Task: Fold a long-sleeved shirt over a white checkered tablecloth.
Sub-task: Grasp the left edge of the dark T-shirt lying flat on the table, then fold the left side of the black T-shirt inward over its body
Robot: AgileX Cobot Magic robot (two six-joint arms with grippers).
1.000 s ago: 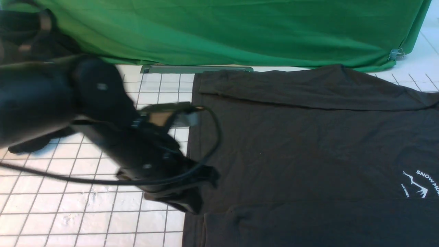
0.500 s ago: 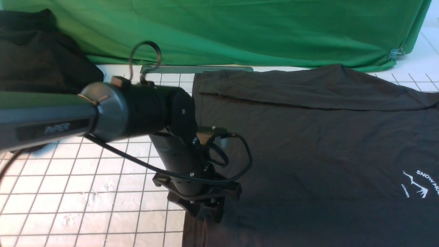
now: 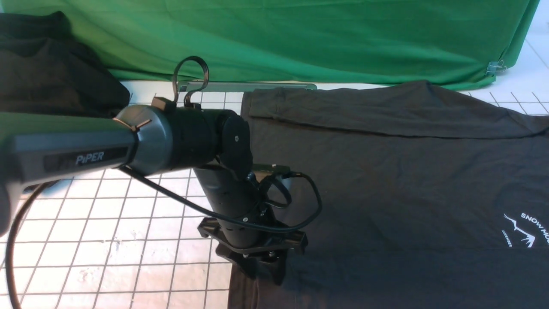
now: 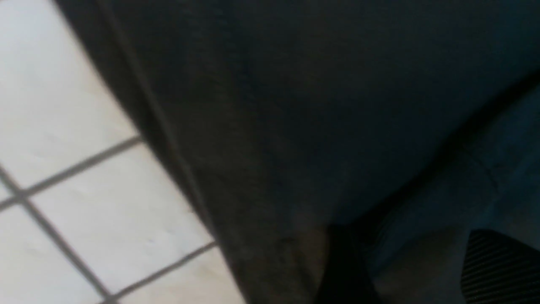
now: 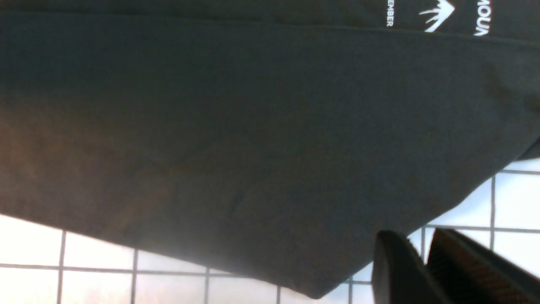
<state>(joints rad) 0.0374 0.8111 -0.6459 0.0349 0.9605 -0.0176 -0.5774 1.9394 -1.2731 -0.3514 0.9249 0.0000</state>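
The left gripper (image 3: 259,268) pointed down at the near left edge of the long-sleeved shirt (image 3: 386,180). In the wrist view its ribbed pad (image 4: 500,270) and the other finger stood apart, with dark cloth lying slack between them and nothing pinched. The right gripper (image 5: 417,242), seen only by its own wrist camera, hung empty. Its two fingers were a narrow gap apart, over white squares just beside a corner of the shirt's edge. A black cable (image 3: 306,214) looped out from the left wrist across the shirt's left side. The left arm (image 3: 85,154), lettered "PiPER", reached in from the left and hid a band of the white checkered tablecloth (image 3: 107,223) and part of the shirt's left edge. The shirt lay flat on that cloth from mid-frame out past the right border, with one sleeve (image 3: 364,111) folded across its far part. Its white logo (image 3: 525,231) sat at the right border. Beyond it hung a green fabric backdrop (image 3: 300,38), held by a metal clip (image 3: 495,66) at its right corner. A grey strip (image 3: 244,86) lay along its foot. A black heap of cloth (image 3: 47,73) sat at the far left, well apart from the shirt.
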